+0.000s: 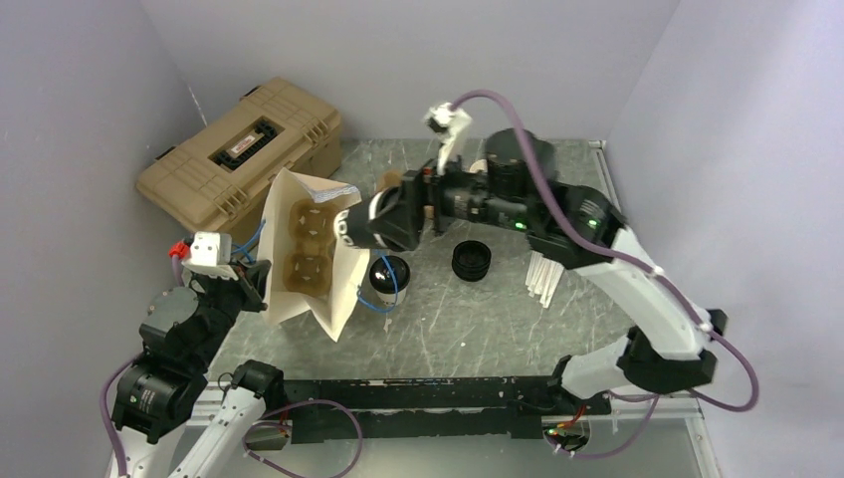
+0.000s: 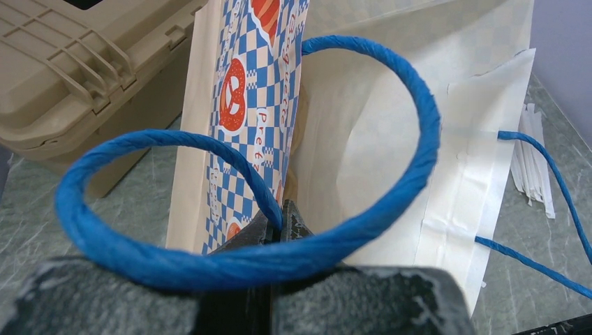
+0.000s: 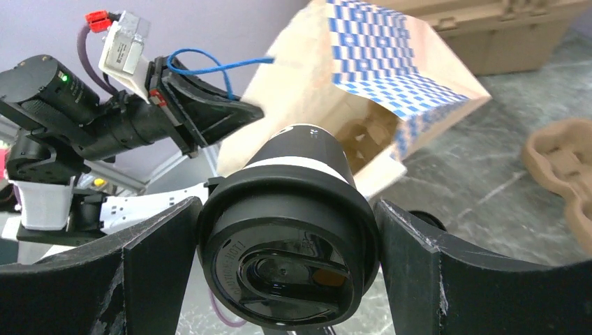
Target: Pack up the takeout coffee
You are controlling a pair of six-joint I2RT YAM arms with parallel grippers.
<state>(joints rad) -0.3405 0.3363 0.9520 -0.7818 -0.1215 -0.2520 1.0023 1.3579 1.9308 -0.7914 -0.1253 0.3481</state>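
My right gripper (image 1: pixel 376 225) is shut on the takeout coffee (image 1: pixel 354 229), a cup with a black lid (image 3: pixel 290 258) and a dark body with a white band. The cup lies sideways in the air at the mouth of the paper bag (image 1: pixel 333 289), its bottom toward the bag. The bag (image 3: pixel 391 84) lies tipped open with a brown cup carrier (image 1: pixel 307 244) inside. My left gripper (image 2: pixel 283 222) is shut on the bag's blue twisted handle (image 2: pixel 419 112) at the bag's left edge (image 1: pixel 261 271). A second lidded cup (image 1: pixel 389 276) stands on the table just below the held one.
A tan hard case (image 1: pixel 244 149) sits at the back left, against the bag. A stack of black lids (image 1: pixel 471 261) and white stirrers (image 1: pixel 543 275) lie right of centre. White cups (image 1: pixel 518 159) stand at the back. Another brown carrier (image 3: pixel 558 160) lies beyond the bag.
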